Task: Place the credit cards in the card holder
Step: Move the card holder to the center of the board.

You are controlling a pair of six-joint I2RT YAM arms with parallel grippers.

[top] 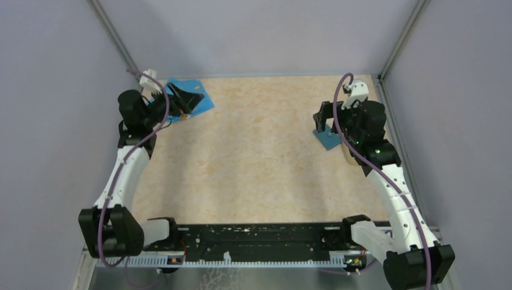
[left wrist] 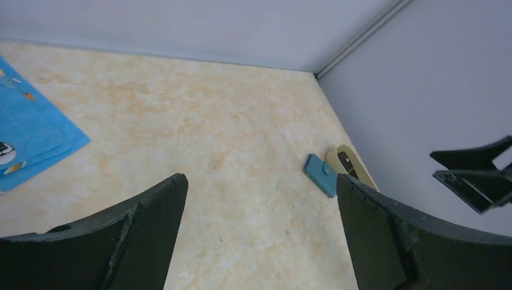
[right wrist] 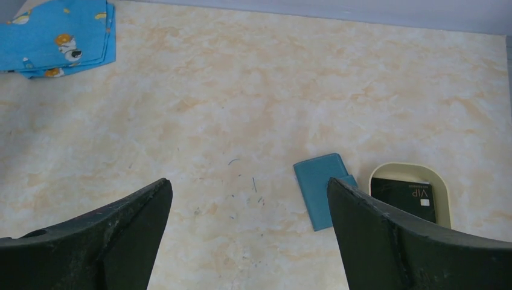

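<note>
here, both jaws spread wide; oval beige-rimmed card holder (right wrist: 411, 165) (black card (right wrist: 401, 196) inside) beside flat teal case (right wrist: 317, 190).

White-and-black jointed left arm (top: 124, 175) and matching right arm (top: 395, 193): white plastic link shells, black blocky joint housings (top: 118, 232). A thin purple cable (top: 101, 241) loops along each arm. Black curved gripper fingers (left wrist: 151, 223), matte, with scuffed edges. Small green lights (top: 361, 143) on the right wrist.

One card holder (right wrist: 410, 166), one blue case (right wrist: 317, 190), one patterned cloth (right wrist: 60, 30).
</note>
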